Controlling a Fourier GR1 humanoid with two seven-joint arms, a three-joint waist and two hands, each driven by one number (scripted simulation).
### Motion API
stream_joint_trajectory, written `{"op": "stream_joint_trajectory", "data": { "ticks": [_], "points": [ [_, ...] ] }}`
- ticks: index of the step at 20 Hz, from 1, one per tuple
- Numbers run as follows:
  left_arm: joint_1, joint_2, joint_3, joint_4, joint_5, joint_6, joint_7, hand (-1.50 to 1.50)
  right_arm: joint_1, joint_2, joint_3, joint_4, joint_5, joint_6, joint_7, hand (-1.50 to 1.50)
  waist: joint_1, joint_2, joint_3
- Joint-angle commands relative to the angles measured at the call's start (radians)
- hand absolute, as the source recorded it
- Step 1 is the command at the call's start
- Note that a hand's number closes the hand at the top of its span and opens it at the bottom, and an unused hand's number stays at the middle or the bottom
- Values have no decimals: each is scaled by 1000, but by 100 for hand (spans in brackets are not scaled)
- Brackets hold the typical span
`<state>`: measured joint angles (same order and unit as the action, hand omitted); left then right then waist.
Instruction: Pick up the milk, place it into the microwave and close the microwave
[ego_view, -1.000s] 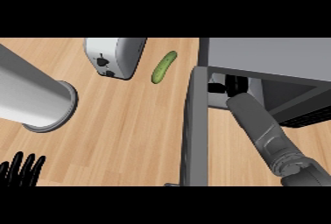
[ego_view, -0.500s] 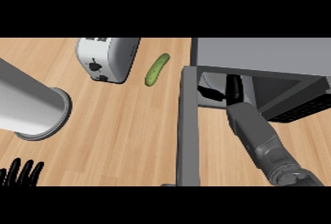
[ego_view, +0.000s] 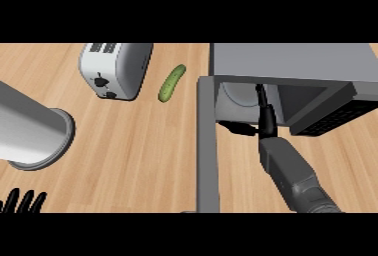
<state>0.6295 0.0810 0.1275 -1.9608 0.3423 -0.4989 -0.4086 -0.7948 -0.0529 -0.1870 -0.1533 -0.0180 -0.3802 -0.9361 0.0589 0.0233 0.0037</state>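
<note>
Right hand (ego_view: 264, 117): drawing back out of the microwave (ego_view: 295, 60); we cannot tell its grip.
Milk: not singled out; a pale shape (ego_view: 235, 95) lies just left of the hand, axis unreadable.
Door (ego_view: 208, 150): open.
Left hand (ego_view: 22, 200): resting lower left, released.

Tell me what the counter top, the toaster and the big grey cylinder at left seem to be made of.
Counter top: wood, matte, pale planks with grain lines. Toaster: likely satin metal, light grey with a soft sheen; its dark knobs may be plastic. Grey cylinder: probably metal too, smooth even shading, though plastic cannot be ruled out.
</note>
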Motion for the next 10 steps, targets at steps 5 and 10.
{"op": "stream_joint_trajectory", "data": {
  "ticks": [5,10],
  "points": [
    [-12,-31,-14,-7,-31,25,33,-150,125,16,-3,-8,-2,136,-145,-150,-32,-14,-2],
    [0,10,-2,-28,-18,-10,82,-150,216,51,26,-72,-1,238,-162,-150,-55,-24,-3]
  ]
}}
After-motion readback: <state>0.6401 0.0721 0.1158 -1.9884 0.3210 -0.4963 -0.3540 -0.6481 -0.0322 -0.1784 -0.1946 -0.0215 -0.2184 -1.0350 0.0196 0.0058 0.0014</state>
